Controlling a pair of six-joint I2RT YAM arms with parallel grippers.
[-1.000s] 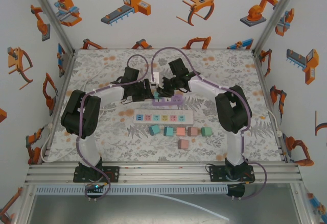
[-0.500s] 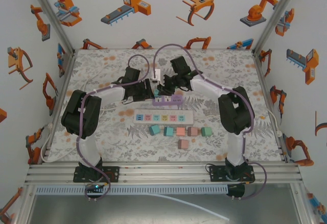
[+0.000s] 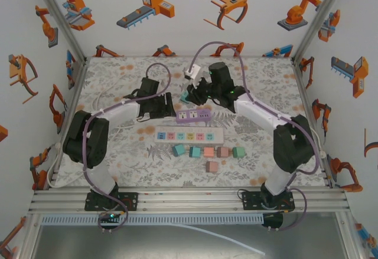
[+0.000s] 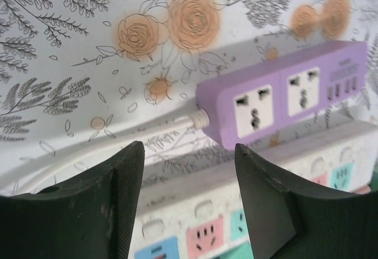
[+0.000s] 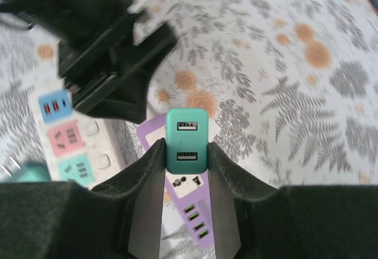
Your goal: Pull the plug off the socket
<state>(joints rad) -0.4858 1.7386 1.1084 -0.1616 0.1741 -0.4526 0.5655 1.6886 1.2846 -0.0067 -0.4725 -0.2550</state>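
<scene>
Right end effector (image 5: 186, 153) is clenched on the teal plug (image 5: 186, 135), which sits upright between its fingers. The plug is held above the purple power strip (image 4: 283, 102) and apart from it, out of the socket. Left end effector (image 4: 189, 150) is released, fingers spread, near the strip's cord end. A white power strip (image 3: 190, 135) lies just beside the purple one on the desk (image 3: 118, 76).

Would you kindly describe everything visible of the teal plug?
The teal plug is a small rounded block of smooth-looking plastic with two USB slots on the face turned to the wrist camera. It is pinched on both sides by the right end effector, held clear of the purple power strip; nothing else touches it.
</scene>
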